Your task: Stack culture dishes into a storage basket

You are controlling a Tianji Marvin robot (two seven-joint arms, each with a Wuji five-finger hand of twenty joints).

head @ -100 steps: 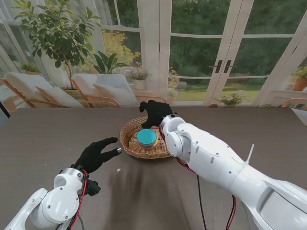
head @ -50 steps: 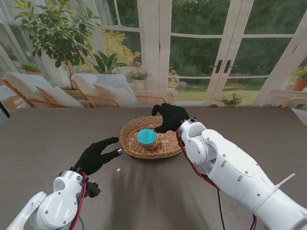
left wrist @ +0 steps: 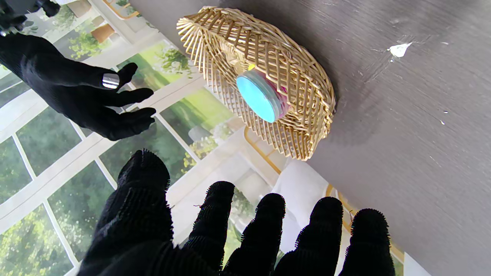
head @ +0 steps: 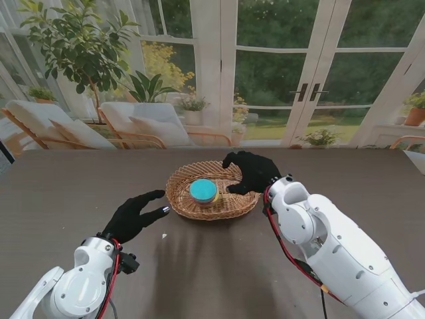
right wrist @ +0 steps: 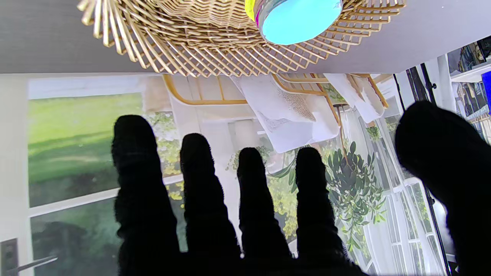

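An oval wicker basket (head: 229, 203) sits mid-table, also in the left wrist view (left wrist: 307, 111) and the right wrist view (right wrist: 184, 42). Inside it stands a stack of culture dishes topped by a cyan lid (head: 203, 190) (left wrist: 256, 97) (right wrist: 297, 17), with pink and yellow edges showing under it. My right hand (head: 251, 171), in a black glove, hovers open over the basket's right rim, holding nothing; it also shows in the left wrist view (left wrist: 76, 92). My left hand (head: 131, 216) rests open with fingers spread, left of the basket and apart from it.
The dark table top (head: 80, 193) carries a small white speck (head: 164, 235) near my left hand. Beyond the far edge are lounge chairs (head: 60, 126), potted plants and glass doors.
My right hand has drawn back from above the dish stack to the right, over the basket's right rim, empty. The stack and my left hand have stayed put.
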